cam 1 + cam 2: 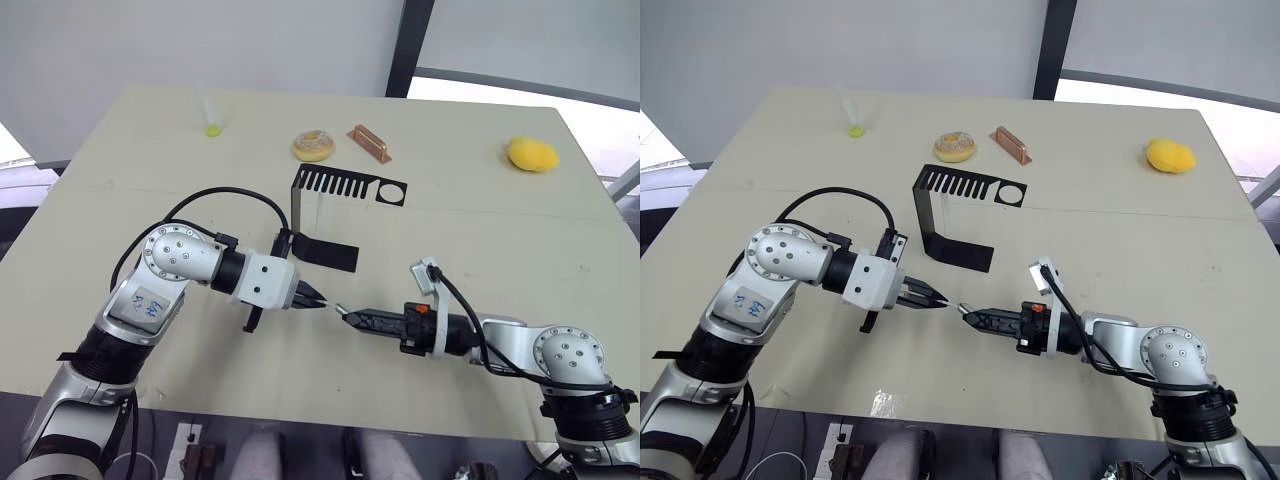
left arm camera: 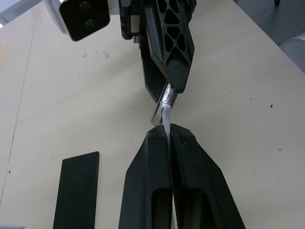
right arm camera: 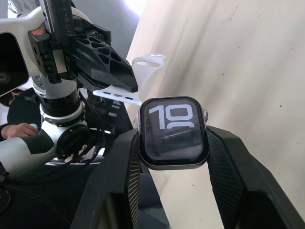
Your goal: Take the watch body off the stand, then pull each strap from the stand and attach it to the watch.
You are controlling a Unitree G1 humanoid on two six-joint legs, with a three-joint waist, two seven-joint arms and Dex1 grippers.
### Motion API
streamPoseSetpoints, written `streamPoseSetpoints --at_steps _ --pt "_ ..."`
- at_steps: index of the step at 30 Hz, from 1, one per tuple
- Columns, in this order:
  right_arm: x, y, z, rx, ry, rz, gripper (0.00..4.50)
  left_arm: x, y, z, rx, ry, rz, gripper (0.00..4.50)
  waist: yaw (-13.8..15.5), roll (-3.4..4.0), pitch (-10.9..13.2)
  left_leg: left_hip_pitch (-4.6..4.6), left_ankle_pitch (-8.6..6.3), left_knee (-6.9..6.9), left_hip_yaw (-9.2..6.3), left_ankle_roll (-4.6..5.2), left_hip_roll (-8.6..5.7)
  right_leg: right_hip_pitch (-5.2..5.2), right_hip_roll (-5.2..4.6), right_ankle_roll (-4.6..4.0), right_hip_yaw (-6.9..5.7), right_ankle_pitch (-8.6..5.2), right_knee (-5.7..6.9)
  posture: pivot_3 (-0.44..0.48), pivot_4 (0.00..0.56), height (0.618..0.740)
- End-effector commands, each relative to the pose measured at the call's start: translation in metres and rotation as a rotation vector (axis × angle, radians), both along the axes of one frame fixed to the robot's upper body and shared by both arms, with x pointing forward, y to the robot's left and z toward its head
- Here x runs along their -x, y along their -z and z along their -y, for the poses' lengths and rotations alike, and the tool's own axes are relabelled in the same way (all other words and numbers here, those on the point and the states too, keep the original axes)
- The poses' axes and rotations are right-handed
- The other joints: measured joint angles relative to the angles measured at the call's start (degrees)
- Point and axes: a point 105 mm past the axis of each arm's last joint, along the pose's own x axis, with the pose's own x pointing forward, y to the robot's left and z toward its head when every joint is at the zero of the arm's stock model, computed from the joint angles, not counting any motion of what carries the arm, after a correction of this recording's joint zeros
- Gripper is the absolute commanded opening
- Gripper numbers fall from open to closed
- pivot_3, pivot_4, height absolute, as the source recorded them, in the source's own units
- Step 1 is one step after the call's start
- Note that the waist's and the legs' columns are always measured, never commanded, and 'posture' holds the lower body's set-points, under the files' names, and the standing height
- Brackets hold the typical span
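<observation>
- The surface (image 1: 120, 200) carried everything; both arms met over its near middle, well in front of the stand (image 1: 330, 215).
- The stand stood behind them, its slotted top plate holding a pale strap but no watch.
- Far off along the back lay a copper bar (image 1: 369, 142), a doughnut-like ring (image 1: 315, 145), a yellow lump (image 1: 532, 154) and a small tube with a green tip (image 1: 210, 112); none stood in the way.
- Our right end effector (image 3: 172, 143) was pinching the watch (image 3: 173, 131) by its two sides, screen toward the wrist camera.
- Our left end effector (image 2: 167, 136) was pressed together on a white strap (image 3: 119, 93), whose long axis ran roughly along the line between the two tips.
- The strap's free end lay just beside the watch's edge; we could not tell whether they touched. A second strap end (image 3: 148, 60) showed behind the left fingers.
- We judged the coming move to turn on this line-up: the strap tip had to slide sideways into the case slot, both tips being equally near.
</observation>
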Motion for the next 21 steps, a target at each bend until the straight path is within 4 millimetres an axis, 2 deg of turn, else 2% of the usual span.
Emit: streamPoseSetpoints --at_steps 1,14,21 --pt "0.003 -0.007 -0.002 -0.013 -0.006 0.031 1.49 0.003 0.001 0.003 0.002 0.012 0.013 0.0 -0.01 0.0 0.0 0.0 0.0 0.0 0.0 0.0 0.0 0.0 0.0 0.0 0.0 0.0 0.0 0.0 0.15 0.74" --pt "0.005 -0.006 -0.003 -0.007 -0.018 0.034 1.49 0.003 0.004 0.007 0.001 0.013 0.018 0.0 0.01 0.0 0.0 -0.01 0.0 -0.02 0.0 0.0 0.0 0.0 -0.01 0.0 0.0 0.0 -0.04 0.0 0.15 0.74" --pt "0.006 -0.007 -0.004 -0.009 -0.019 0.035 1.49 0.005 0.012 0.009 -0.01 0.026 0.023 0.0 0.0 0.0 0.0 -0.01 0.0 -0.03 0.0 0.0 0.0 0.0 -0.01 0.0 0.0 0.0 -0.06 0.0 0.15 0.74"
